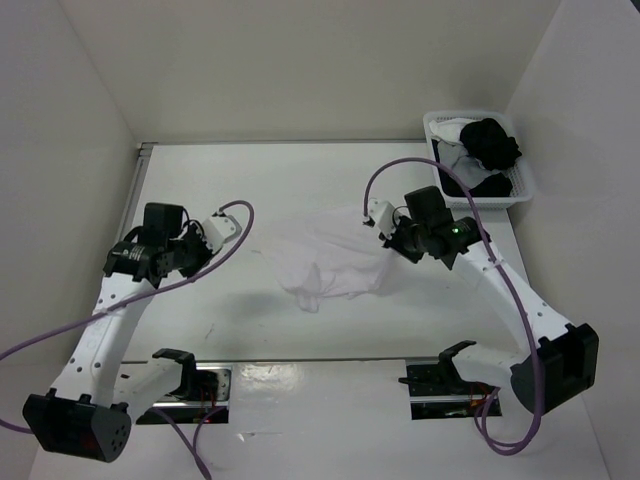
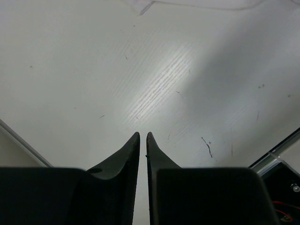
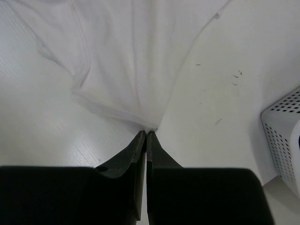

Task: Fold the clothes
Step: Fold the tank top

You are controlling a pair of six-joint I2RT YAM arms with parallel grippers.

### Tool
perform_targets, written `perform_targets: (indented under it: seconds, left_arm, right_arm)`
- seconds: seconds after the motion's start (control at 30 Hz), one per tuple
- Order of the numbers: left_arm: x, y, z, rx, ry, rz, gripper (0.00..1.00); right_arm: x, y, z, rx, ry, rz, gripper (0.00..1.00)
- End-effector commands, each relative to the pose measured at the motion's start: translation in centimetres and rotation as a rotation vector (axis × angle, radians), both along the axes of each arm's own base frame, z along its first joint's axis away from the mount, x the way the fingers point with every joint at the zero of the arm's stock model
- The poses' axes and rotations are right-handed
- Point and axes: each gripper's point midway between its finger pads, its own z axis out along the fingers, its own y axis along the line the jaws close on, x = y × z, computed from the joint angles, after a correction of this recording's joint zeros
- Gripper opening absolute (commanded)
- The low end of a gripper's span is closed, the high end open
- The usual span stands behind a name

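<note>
scuffed white table (image 2: 154, 84) under crumpled white garment (image 1: 335, 262), plain white walls (image 1: 300, 60)

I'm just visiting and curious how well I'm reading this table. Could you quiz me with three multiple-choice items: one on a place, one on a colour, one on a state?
1. Where is the white lattice basket?
A. far right corner
B. near left corner
C. table centre

2. What colour is the garment on the table?
A. black
B. white
C. red

3. What is the right hand doing?
A. pinching the garment's edge
B. hanging wide open
C. reaching into the basket

A: it sits by the right wall. B: plain white fabric. A: cloth gathers at its closed tips.
</note>
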Motion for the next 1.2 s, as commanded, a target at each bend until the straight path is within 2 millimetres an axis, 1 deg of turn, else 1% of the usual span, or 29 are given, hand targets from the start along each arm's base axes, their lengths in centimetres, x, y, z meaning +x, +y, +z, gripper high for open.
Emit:
perform_targets:
  seconds: [0.0,0.07,0.1,0.13,0.17,0.2,0.27,0.3,0.33,0.4,0.43,0.5,0.53,0.57,0.6,0.67,0.7,0.73,0.77,0.8,0.83,0.87,0.9,0.93,0.97,1.0,1.03,1.13,1.17]
  left_arm:
    - [-1.7,0.1,-0.5,0.023,0.021,-0.034,0.17]
    - [-2.1,0.1,-0.5,0.023,0.021,-0.034,0.17]
    - [-2.3,0.3,-0.1,0.028,-0.004,-0.029,0.17]
    - [-2.3,0.3,0.1,0.026,-0.015,-0.028,0.17]
    - [-2.4,0.3,0.3,0.025,-0.024,-0.028,0.17]
    - [-2.3,0.3,0.7,0.023,-0.045,-0.028,0.17]
    - [-1.9,0.7,1.1,0.034,-0.063,-0.005,0.17]
    - [-1.3,0.6,1.8,0.023,-0.093,0.004,0.17]
    - [-1.3,0.6,1.6,0.024,-0.082,0.004,0.16]
    - [-0.3,0.1,1.7,-0.005,-0.074,0.024,0.16]
    - [0.4,-0.2,2.2,-0.025,-0.088,0.023,0.16]
    - [1.9,-0.9,2.4,-0.065,-0.095,0.047,0.16]
    - [2.7,-1.2,2.9,-0.090,-0.115,0.051,0.16]
    - [4.1,-1.6,3.1,-0.124,-0.131,0.084,0.16]
    - [4.8,-1.8,3.5,-0.141,-0.145,0.097,0.16]
    - [6.7,-2.5,3.3,-0.195,-0.138,0.134,0.17]
    - [7.4,-2.6,3.6,-0.206,-0.140,0.145,0.17]
    - [8.3,-2.8,3.0,-0.211,-0.116,0.156,0.17]
    - [9.0,-3.2,2.9,-0.235,-0.108,0.169,0.17]
    - [9.2,-3.4,2.1,-0.241,-0.077,0.172,0.16]
    - [10.1,-3.6,0.8,-0.240,-0.041,0.183,0.16]
    - [10.4,-4.1,0.2,-0.248,-0.014,0.178,0.10]
    - [10.7,-4.4,-0.5,-0.257,0.016,0.178,0.07]
    - [10.9,-5.1,-2.4,-0.253,0.087,0.167,0.05]
    - [10.3,-5.4,-3.4,-0.256,0.148,0.161,0.04]
    - [10.2,-6.4,-3.5,-0.271,0.174,0.104,0.04]
    - [9.7,-7.2,-4.7,-0.263,0.221,0.074,0.04]
    - [8.5,-9.1,-4.9,-0.240,0.239,0.000,0.07]
    - [8.3,-9.6,-4.9,-0.233,0.237,-0.025,0.10]
  right_arm:
    - [-1.3,-0.9,0.0,-0.037,-0.001,0.013,0.09]
    - [-1.7,-1.2,-0.3,-0.052,0.017,0.022,0.15]
    - [-2.5,-0.9,-0.6,-0.057,0.045,0.049,0.23]
    - [-2.7,-0.8,-0.6,-0.056,0.064,0.055,0.29]
    - [-3.7,-1.0,-1.1,-0.074,0.106,0.065,0.47]
    - [-4.4,-0.6,-1.6,-0.084,0.134,0.100,0.58]
    - [-5.4,-1.0,-2.3,-0.126,0.183,0.109,0.76]
    - [-5.5,-1.2,-2.9,-0.158,0.209,0.112,0.80]
    - [-5.7,-1.3,-3.0,-0.162,0.217,0.112,0.83]
    - [-5.8,-1.5,-3.3,-0.179,0.232,0.107,0.87]
    - [-5.2,-1.3,-2.9,-0.167,0.204,0.089,0.87]
    - [-3.3,-0.4,-1.2,-0.107,0.103,0.052,0.90]
    - [-2.8,0.2,-0.6,-0.061,0.080,0.022,0.91]
    - [-1.9,0.7,0.1,-0.027,0.045,0.002,0.91]
    - [-0.6,1.5,1.3,0.023,-0.022,-0.015,0.93]
    - [0.3,2.2,1.4,0.077,-0.037,-0.064,0.93]
    - [1.2,2.6,1.8,0.101,-0.066,-0.086,0.93]
    - [1.5,2.7,0.9,0.108,-0.041,-0.125,0.93]
    - [1.9,2.7,0.6,0.108,-0.041,-0.148,0.93]
    - [2.2,2.9,0.5,0.118,-0.038,-0.160,0.93]
    - [2.5,3.1,0.1,0.129,-0.036,-0.172,0.93]
    - [2.4,3.2,-0.5,0.136,-0.017,-0.191,0.93]
    - [2.5,3.5,-0.4,0.155,-0.015,-0.187,0.93]
    - [2.3,3.7,-0.7,0.161,-0.009,-0.180,0.93]
    - [2.0,3.8,-1.1,0.167,0.009,-0.181,0.93]
    - [1.9,4.0,-1.1,0.174,0.014,-0.173,0.93]
    - [1.7,3.8,-1.2,0.168,0.010,-0.164,0.93]
    - [1.9,3.0,-1.3,0.113,-0.015,-0.170,0.93]
    - [2.0,2.5,-1.4,0.085,-0.024,-0.182,0.93]
